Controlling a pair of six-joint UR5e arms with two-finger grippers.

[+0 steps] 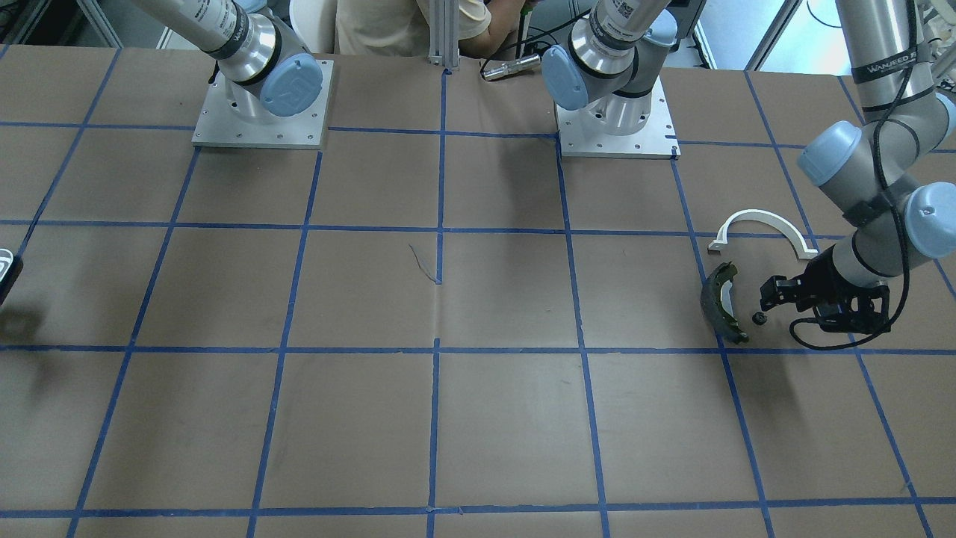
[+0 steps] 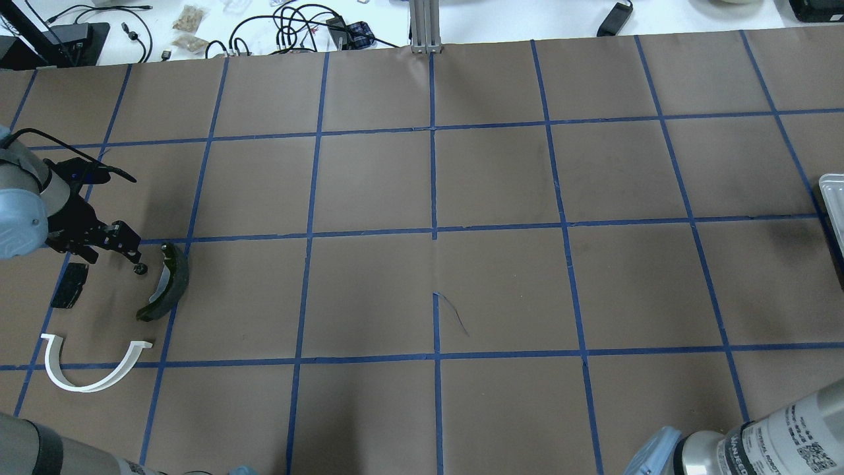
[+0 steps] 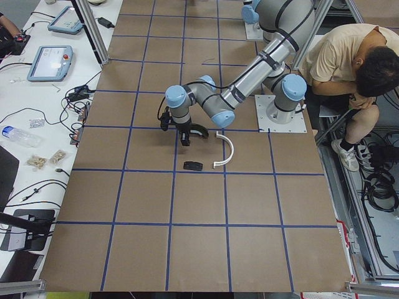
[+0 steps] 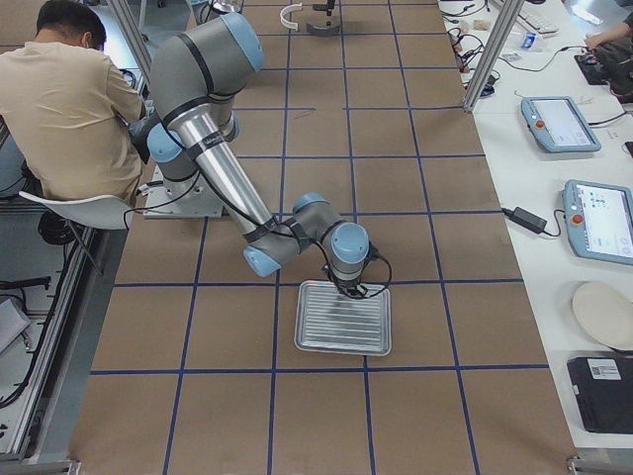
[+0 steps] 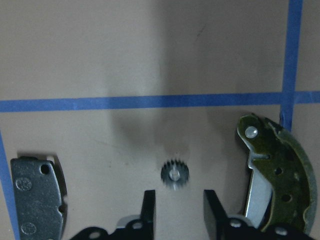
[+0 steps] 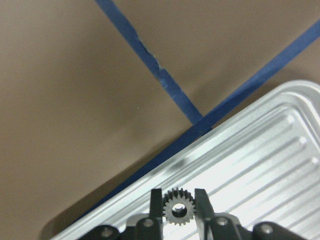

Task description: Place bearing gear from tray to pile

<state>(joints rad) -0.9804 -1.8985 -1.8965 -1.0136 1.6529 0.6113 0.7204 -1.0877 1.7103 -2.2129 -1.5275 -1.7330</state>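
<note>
My right gripper (image 6: 177, 199) is shut on a small toothed bearing gear (image 6: 176, 211) just above the ribbed metal tray (image 6: 260, 150), which also shows in the exterior right view (image 4: 343, 332). My left gripper (image 5: 178, 200) is open over the pile. A second small gear (image 5: 175, 175) lies on the table just ahead of its fingertips; it also shows in the overhead view (image 2: 140, 268). The pile holds an olive-and-black brake shoe (image 2: 168, 284), a flat black pad (image 2: 69, 285) and a white half-ring arch (image 2: 92, 369).
The brown table has a blue tape grid. The tray's edge (image 2: 832, 204) sits at the table's far right in the overhead view. A person sits behind the arm bases (image 4: 69, 99). Cables and devices lie on the side bench.
</note>
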